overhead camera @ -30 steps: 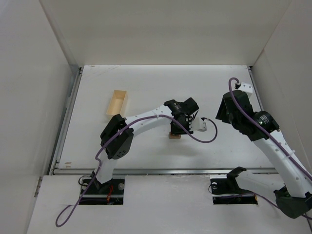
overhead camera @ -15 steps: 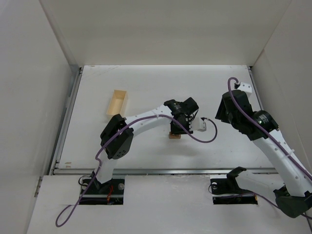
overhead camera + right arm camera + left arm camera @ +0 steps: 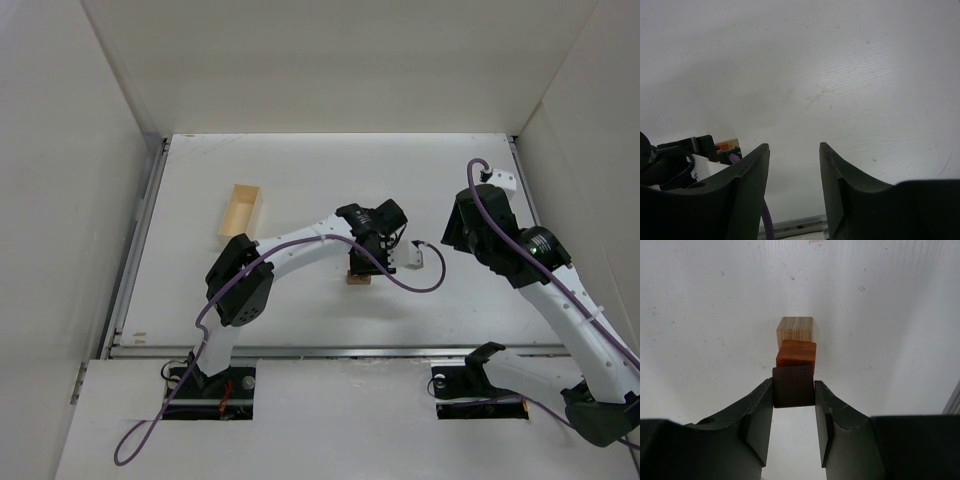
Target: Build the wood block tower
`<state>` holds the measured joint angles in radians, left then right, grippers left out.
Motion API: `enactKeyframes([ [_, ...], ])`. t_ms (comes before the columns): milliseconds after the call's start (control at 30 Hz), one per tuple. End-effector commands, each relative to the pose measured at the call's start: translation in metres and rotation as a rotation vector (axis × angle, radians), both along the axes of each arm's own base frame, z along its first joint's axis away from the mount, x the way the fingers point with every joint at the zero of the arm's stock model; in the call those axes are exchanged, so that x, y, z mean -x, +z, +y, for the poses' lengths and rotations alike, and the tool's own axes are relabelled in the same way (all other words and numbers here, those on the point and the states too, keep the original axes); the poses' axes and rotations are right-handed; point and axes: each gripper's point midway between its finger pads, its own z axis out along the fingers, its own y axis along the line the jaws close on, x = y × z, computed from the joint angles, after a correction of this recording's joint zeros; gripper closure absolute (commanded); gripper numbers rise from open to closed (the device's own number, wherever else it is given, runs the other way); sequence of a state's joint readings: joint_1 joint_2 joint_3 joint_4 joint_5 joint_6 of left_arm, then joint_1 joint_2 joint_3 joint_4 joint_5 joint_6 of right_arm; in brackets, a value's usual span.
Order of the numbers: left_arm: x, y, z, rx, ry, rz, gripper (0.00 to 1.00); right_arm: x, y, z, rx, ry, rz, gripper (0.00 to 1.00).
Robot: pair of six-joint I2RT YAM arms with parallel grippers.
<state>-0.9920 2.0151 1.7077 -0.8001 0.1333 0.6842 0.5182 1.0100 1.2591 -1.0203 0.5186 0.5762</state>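
Stacking step, top piece. Left claw (image 3: pixel 794 390) clamps dark cube (image 3: pixel 793 386) directly over orange cube (image 3: pixel 796 353), which sits on tan block (image 3: pixel 795 329), middle of worktop (image 3: pixel 715 315). Contact between top two cubes unclear. Right claw (image 3: pixel 794 160) empty, jaws apart, off right. Next: confirm seating, release gently, lift straight.

Robot lab cell, white enclosure walls (image 3: pixel 70 200), bench-mounted arms (image 3: pixel 300 245)

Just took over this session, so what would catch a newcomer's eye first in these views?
At centre, the left hand is closed on a dark brown cube, directly above a reddish-orange cube and a light tan block. The right hand hangs open and empty over the right side. A pale wooden tray lies to the back left of the stack.
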Motion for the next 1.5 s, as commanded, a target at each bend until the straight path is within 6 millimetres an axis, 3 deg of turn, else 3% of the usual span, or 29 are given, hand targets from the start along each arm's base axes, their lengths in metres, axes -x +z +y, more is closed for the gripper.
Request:
enactKeyframes([
  [0, -0.0022, 0.0146, -0.0109, 0.053, -0.026, -0.001, 1.00, -0.0058, 0.0048, 0.0034, -0.025, -0.006, -0.034, 0.49],
  [733, -0.0009, 0.0095, -0.0089, 0.046, -0.026, 0.004, 1.00, -0.0072, 0.0062, 0.0039, -0.022, 0.000, -0.041, 0.49],
  [1367, 0.0017, 0.0061, -0.0050, 0.030, -0.025, 0.015, 0.86, -0.0096, 0.0050, 0.0070, -0.027, 0.007, -0.038, 0.47],
  [1467, 0.0031, 0.0056, -0.0028, 0.022, -0.025, 0.021, 0.78, -0.0096, 0.0050, 0.0070, -0.027, 0.007, -0.038, 0.47],
])
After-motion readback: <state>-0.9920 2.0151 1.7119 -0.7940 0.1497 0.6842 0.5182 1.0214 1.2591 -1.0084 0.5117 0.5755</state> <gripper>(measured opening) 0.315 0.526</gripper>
